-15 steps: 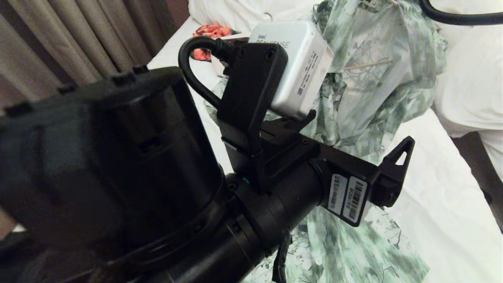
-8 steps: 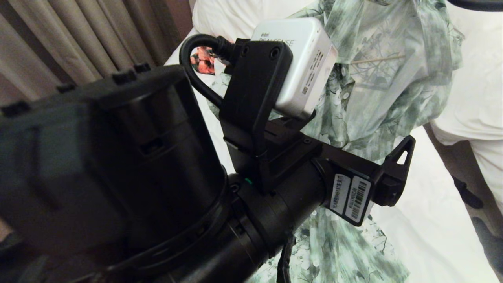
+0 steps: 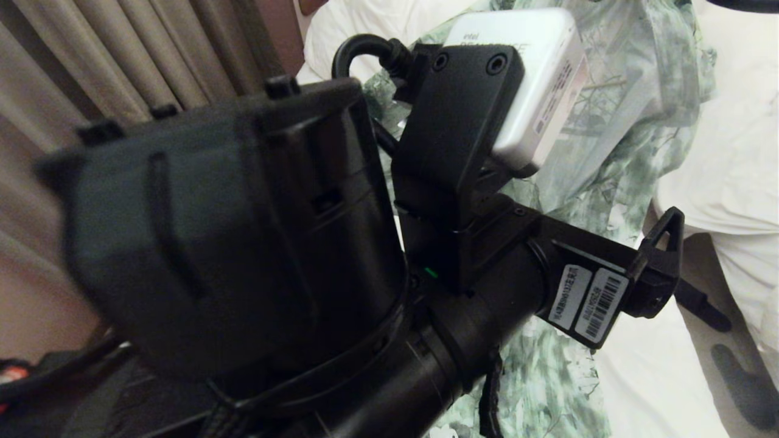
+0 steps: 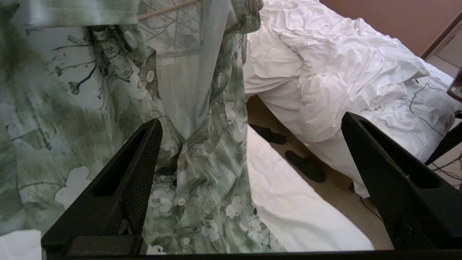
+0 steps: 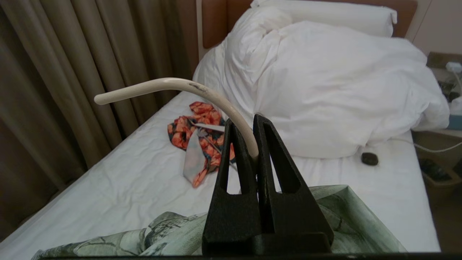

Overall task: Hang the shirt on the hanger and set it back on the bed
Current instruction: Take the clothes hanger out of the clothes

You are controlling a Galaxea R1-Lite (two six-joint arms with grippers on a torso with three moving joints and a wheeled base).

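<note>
The green and white flowered shirt (image 4: 202, 173) hangs on the cream hanger, whose thin bar (image 4: 169, 9) shows through the cloth near the collar. Its lower part trails onto the white bed (image 4: 288, 187). My right gripper (image 5: 245, 121) is shut on the hanger's curved hook (image 5: 202, 94), above the shirt's shoulder (image 5: 173, 231). My left gripper (image 4: 251, 121) is wide open, close in front of the shirt's buttoned front and gripping nothing. In the head view the left arm (image 3: 243, 243) hides most of the shirt (image 3: 633, 121).
An orange-red floral garment (image 5: 202, 133) lies on the sheet near bunched white duvet (image 5: 325, 90). Brown curtains (image 5: 72, 72) run along the bed's far side. A second bed heaped with bedding (image 4: 343, 72) stands across a narrow floor gap with dark slippers (image 4: 305, 166).
The whole head view has shifted, so the camera has moved. The left arm now sits higher and further right in it, covering more of the shirt.
</note>
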